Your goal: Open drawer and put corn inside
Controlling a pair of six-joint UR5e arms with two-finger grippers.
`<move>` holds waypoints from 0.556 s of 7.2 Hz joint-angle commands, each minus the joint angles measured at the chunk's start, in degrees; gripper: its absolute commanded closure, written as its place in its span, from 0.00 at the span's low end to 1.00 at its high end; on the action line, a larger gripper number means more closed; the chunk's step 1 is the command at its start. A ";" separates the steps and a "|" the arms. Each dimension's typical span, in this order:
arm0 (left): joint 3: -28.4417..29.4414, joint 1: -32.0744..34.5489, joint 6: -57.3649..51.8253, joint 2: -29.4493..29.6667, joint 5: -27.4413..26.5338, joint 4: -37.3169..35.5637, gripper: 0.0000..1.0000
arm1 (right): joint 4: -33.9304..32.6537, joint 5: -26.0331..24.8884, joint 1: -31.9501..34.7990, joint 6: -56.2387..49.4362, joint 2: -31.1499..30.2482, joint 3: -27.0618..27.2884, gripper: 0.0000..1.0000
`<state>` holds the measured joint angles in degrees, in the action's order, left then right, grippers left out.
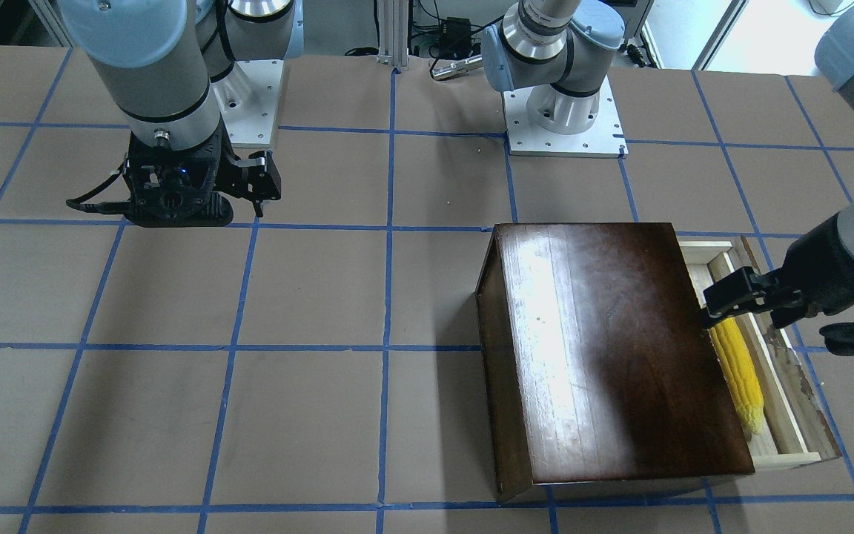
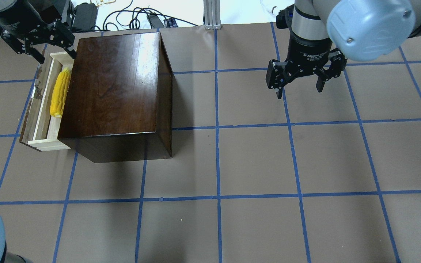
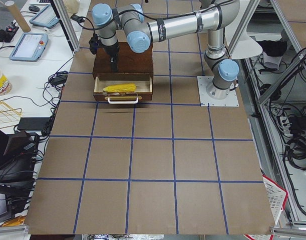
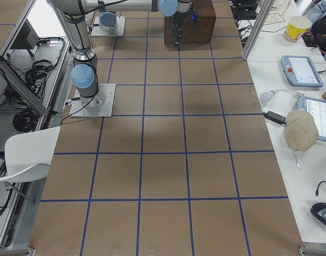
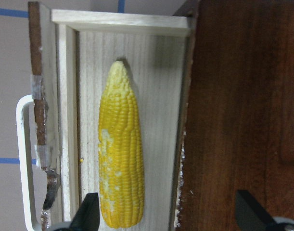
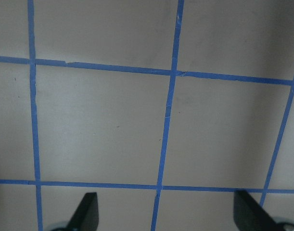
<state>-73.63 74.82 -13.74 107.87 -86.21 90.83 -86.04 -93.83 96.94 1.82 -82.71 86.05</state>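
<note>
The dark-brown box [image 2: 117, 84] stands at the table's left with its drawer [image 2: 40, 109] pulled out. The yellow corn [image 2: 60, 93] lies flat in the drawer, its paler tip away from the robot. In the left wrist view the corn [image 5: 120, 159] rests on the pale drawer floor [image 5: 159, 120]. My left gripper [image 2: 55, 54] hovers open and empty above the drawer's near end, over the corn's thick end. My right gripper [image 2: 300, 93] is open and empty above the bare table, far to the right.
The drawer's white handle [image 5: 22, 159] sticks out from the chipped front panel. The paper-covered table [image 2: 232, 164] has a blue tape grid. The arm bases [image 1: 564, 119] stand at the robot's edge. Cables lie beyond the table's far edge.
</note>
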 commanded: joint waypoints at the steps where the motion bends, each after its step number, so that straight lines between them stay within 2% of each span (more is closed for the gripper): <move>1: -0.63 5.83 3.79 -2.13 -1.42 0.49 0.00 | 0.00 -0.04 0.00 -0.06 0.00 0.00 0.00; 3: -2.21 8.57 7.13 -2.93 -1.59 0.40 0.00 | 0.00 -0.04 0.00 0.03 0.00 0.00 0.00; 4: -3.53 9.89 9.32 -4.23 -4.99 0.66 0.00 | 0.00 -0.04 0.00 0.03 0.00 0.00 0.00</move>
<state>-75.77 83.05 -6.79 104.85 -88.57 91.33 -86.04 -93.87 96.94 1.84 -82.71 86.04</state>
